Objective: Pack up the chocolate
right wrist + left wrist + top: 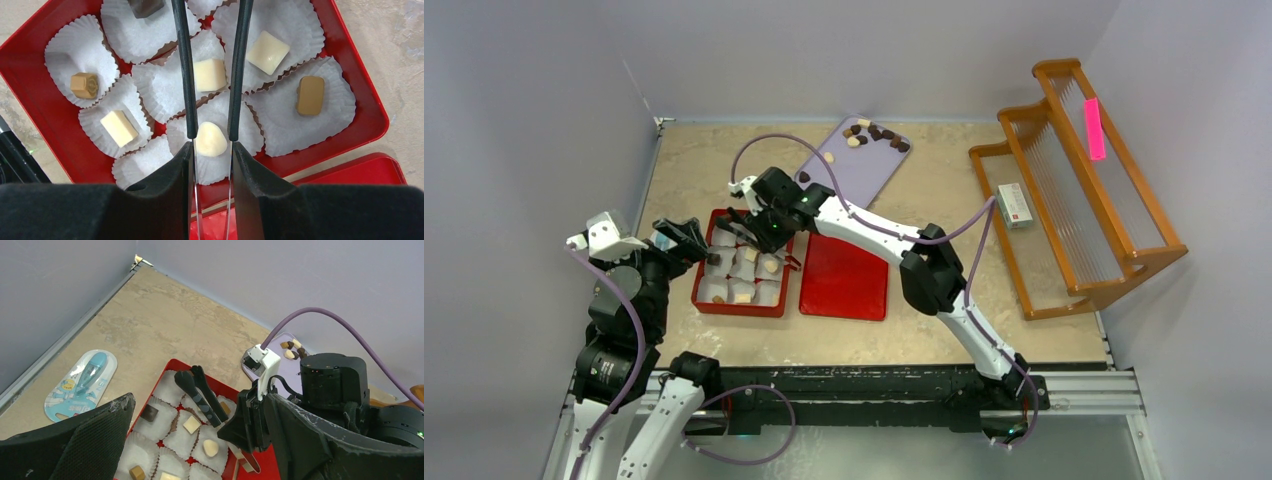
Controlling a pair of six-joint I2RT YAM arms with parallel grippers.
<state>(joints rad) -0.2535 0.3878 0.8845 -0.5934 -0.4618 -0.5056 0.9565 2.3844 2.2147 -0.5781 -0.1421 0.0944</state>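
Observation:
The red box (pixel 699 288) holds white paper cups, several with chocolate in them. In the right wrist view I see cream pieces (pixel 209 75), tan pieces (pixel 310 95) and a dark one (pixel 145 6). My right gripper (pixel 212 160) is shut on black-tipped metal tongs (pixel 186 75), held over the box (pixel 372 120). A cream heart-like piece (pixel 210 140) lies in its cup below, between the tong arms. The tong tips (pixel 190 377) stand slightly apart with nothing in them. More chocolate (pixel 876 133) lies on the purple tray (pixel 854 170). My left gripper (pixel 197 405) is open and empty at the box's left side.
The red lid (pixel 844 278) lies right of the box. A blue packaged item (pixel 80 382) lies on the table left of the box. A wooden rack (pixel 1079 190) with a small carton (pixel 1016 204) stands at the right. Walls close the left and back.

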